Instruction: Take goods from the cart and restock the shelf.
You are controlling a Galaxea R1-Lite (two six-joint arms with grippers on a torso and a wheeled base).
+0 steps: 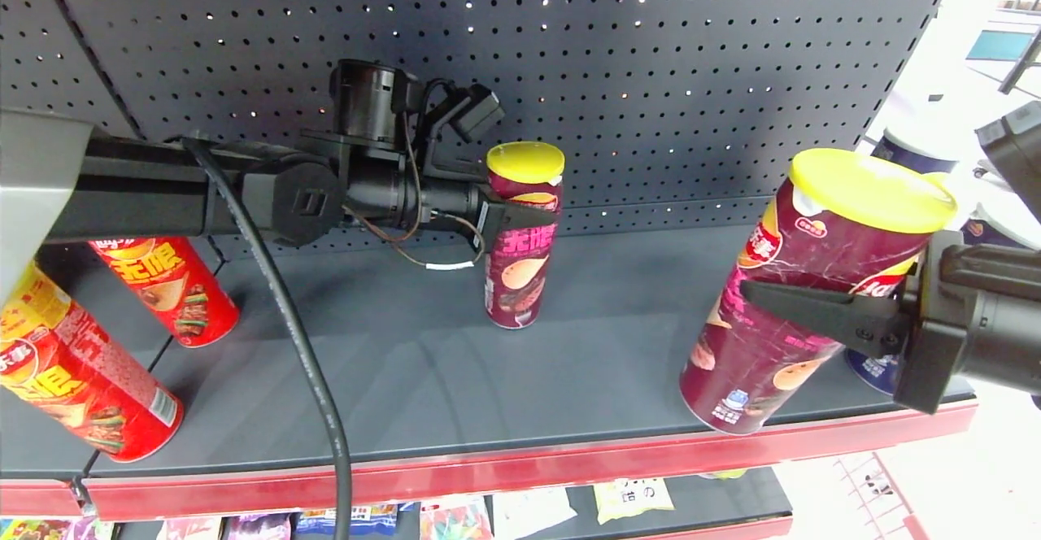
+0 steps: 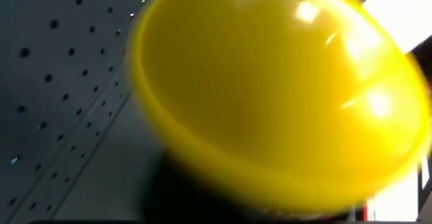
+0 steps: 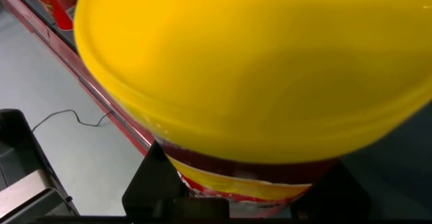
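A maroon chip can (image 1: 520, 239) with a yellow lid stands upright near the middle of the grey shelf deck (image 1: 407, 377). My left gripper (image 1: 527, 219) is shut on its upper part. That lid (image 2: 270, 96) sits close under the left wrist camera. A second maroon can (image 1: 781, 296) with a yellow lid leans at the shelf's front right, its base by the red front lip (image 1: 488, 467). My right gripper (image 1: 785, 292) is shut on its middle. Its lid (image 3: 256, 62) looms in the right wrist view, with a dark finger (image 3: 152, 187) beside the can.
Two red chip cans (image 1: 167, 288) (image 1: 73, 369) stand at the shelf's left end. A blue can (image 1: 874, 369) stands behind my right gripper. A perforated back panel (image 1: 651, 76) closes the shelf. Snack packets (image 1: 626, 495) lie on the shelf below.
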